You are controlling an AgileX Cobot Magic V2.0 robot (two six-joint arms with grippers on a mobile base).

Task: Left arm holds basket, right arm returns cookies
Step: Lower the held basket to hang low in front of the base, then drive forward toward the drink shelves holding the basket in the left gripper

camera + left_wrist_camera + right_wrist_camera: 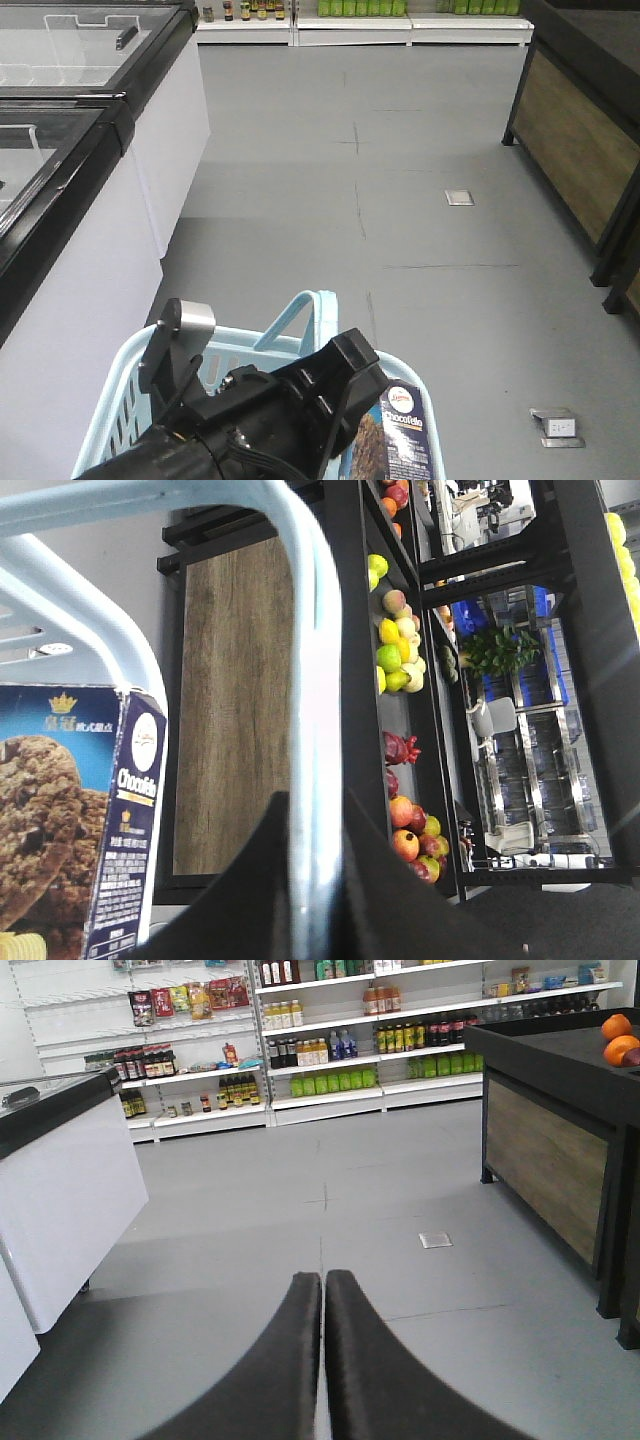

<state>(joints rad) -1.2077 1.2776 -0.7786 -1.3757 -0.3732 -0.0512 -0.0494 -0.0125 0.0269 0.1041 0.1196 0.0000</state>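
The light blue basket (pixel 120 390) hangs at the bottom of the front view, with my bulky black left arm (pixel 270 415) over it. Its looped handle (pixel 318 680) runs between the fingers of my left gripper (pixel 318 825), which is shut on it. The cookies (pixel 400 440), a dark navy "Chocofello" box, stand upright in the basket's right side and also show as the cookies (pixel 90 830) at the left of the left wrist view. My right gripper (pixel 323 1278) is shut on nothing, above bare grey floor. The right arm does not appear in the front view.
White freezer chests (pixel 100 200) with black rims and glass lids line the left. A dark wood-panelled stand (pixel 580 140) is at the right, with oranges (pixel 617 1040) on top. Stocked shelves (pixel 330 1050) cross the back. Metal floor plates (pixel 459 197) (pixel 556 427) sit in the grey floor.
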